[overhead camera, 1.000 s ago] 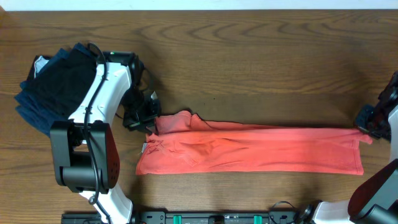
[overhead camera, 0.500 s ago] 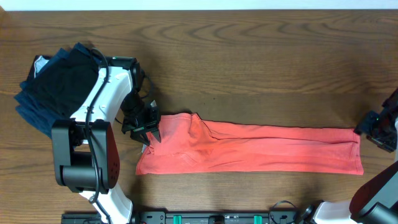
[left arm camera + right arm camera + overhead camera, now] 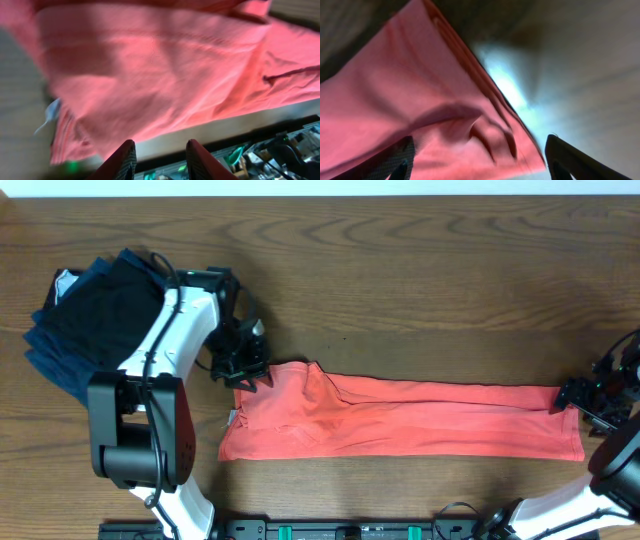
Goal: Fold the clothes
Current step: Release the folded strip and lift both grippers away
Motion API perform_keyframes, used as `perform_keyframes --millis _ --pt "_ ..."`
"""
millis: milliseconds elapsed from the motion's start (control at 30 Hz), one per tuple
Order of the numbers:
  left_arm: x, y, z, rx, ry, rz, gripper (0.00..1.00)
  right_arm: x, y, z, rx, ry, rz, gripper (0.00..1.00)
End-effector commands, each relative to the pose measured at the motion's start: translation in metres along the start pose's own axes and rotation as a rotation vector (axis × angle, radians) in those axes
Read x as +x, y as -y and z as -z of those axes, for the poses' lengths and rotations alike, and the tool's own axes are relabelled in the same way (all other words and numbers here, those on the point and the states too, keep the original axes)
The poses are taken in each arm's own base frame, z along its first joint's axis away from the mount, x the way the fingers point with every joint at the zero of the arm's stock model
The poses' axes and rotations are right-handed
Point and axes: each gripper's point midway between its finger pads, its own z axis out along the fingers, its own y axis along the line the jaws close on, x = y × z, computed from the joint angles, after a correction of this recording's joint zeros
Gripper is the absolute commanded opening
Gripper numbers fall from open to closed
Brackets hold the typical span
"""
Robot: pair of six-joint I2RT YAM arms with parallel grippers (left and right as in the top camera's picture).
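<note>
The T-shirt (image 3: 420, 420) lay long from left to right — the left end effector (image 3: 250, 373) and the right end effector (image 3: 573, 395) stood at its ends, both unclenched.

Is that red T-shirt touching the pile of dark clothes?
Apart. The overhead view shows bare table between the coral-red T-shirt and the folded dark garments.

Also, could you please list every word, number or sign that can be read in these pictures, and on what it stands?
None can be read.
The coral-red T-shirt shows only plain cloth, with no lettering in view.
Its small white tag is too blurred to read.
</note>
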Motion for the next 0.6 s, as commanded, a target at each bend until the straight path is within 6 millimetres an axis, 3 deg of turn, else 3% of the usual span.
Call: perform_keyframes --millis 0,167,233,333,400,467,567 --pt "-0.003 0.018 -0.004 0.014 0.018 -0.068 0.36 0.001 -0.002 -0.012 -0.025 -0.030 0.037 0.82" --pt "0.001 0.029 -0.020 -0.021 0.011 -0.107 0.42 -0.001 -0.003 -0.019 -0.030 -0.036 0.038 0.81" --pt "0.004 0.025 -0.027 -0.051 0.004 -0.081 0.42 -0.001 -0.003 -0.020 -0.031 -0.038 0.038 0.74" --pt "0.010 0.023 -0.032 -0.059 -0.017 -0.075 0.42 -0.008 -0.010 -0.020 -0.072 -0.009 0.045 0.42" --pt "0.008 0.018 -0.030 -0.082 -0.008 -0.072 0.39 -0.012 -0.016 -0.019 -0.106 0.010 0.057 0.27" --pt "0.004 0.013 -0.025 -0.099 0.013 -0.065 0.38 -0.016 -0.015 -0.018 -0.102 0.022 0.054 0.14" --pt "0.000 0.009 -0.007 -0.084 0.062 -0.047 0.38 -0.025 -0.010 -0.012 -0.098 0.049 0.043 0.06"
